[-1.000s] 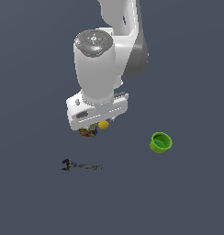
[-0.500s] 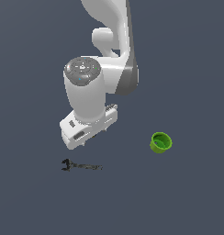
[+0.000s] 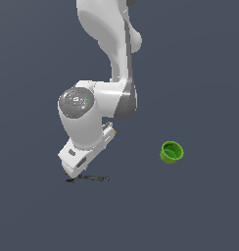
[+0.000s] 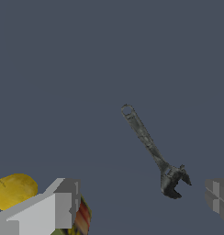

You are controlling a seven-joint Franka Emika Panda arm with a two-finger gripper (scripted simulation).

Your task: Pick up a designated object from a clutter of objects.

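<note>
The dark grey-black wrench (image 4: 148,142) lies flat on the grey floor, its open jaw end (image 4: 174,180) towards my fingers. In the exterior view only part of the wrench (image 3: 92,178) shows under my hand. My gripper (image 4: 139,202) is open and empty, high over the wrench's jaw end, with one finger (image 4: 58,206) on one side and the other finger (image 4: 219,195) on the far side. In the exterior view the gripper (image 3: 75,171) is well above the floor.
A yellow lemon-like ball (image 4: 14,190) and the olive-green labelled can (image 4: 81,218) sit by one finger; the can is mostly hidden. The bright green cup (image 3: 171,152) stands apart at the exterior view's right.
The arm has moved down and towards the exterior view's left, from over the can and ball to high above the wrench. The can is now hidden behind the arm there.
</note>
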